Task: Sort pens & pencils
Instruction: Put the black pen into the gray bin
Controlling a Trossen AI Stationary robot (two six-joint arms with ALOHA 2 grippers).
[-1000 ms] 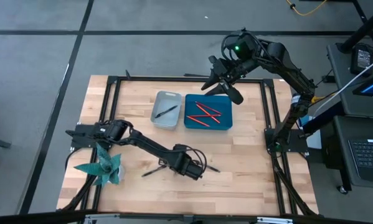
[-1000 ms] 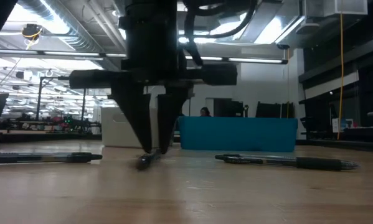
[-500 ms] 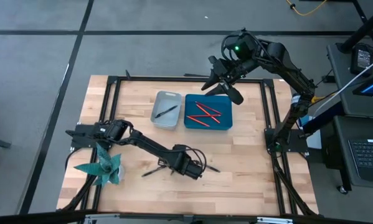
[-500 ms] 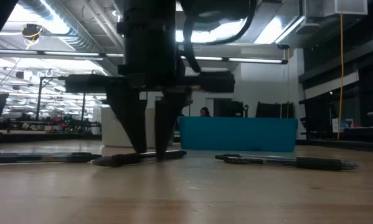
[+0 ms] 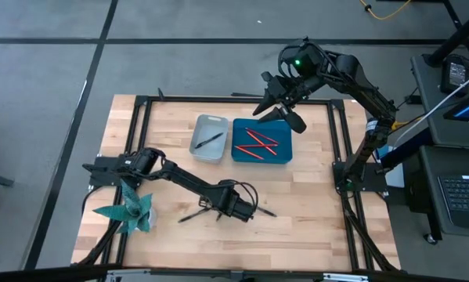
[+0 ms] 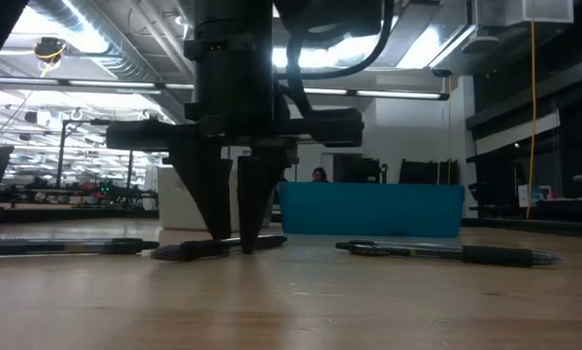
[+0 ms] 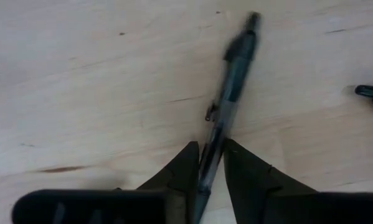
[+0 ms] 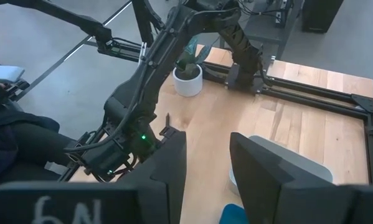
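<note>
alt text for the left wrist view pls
The left gripper points down at a light wooden table, its two dark fingers either side of a dark pen lying on the wood. Another pen's tip shows at the edge.

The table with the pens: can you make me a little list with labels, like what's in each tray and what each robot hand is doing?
grey tray: one black pen inside
blue tray: red pencils inside
loose on the table: three dark pens
left gripper: down at the table, fingers on either side of one loose pen
right gripper: open, empty, above the far edge by the blue tray
plant: near left corner
</note>
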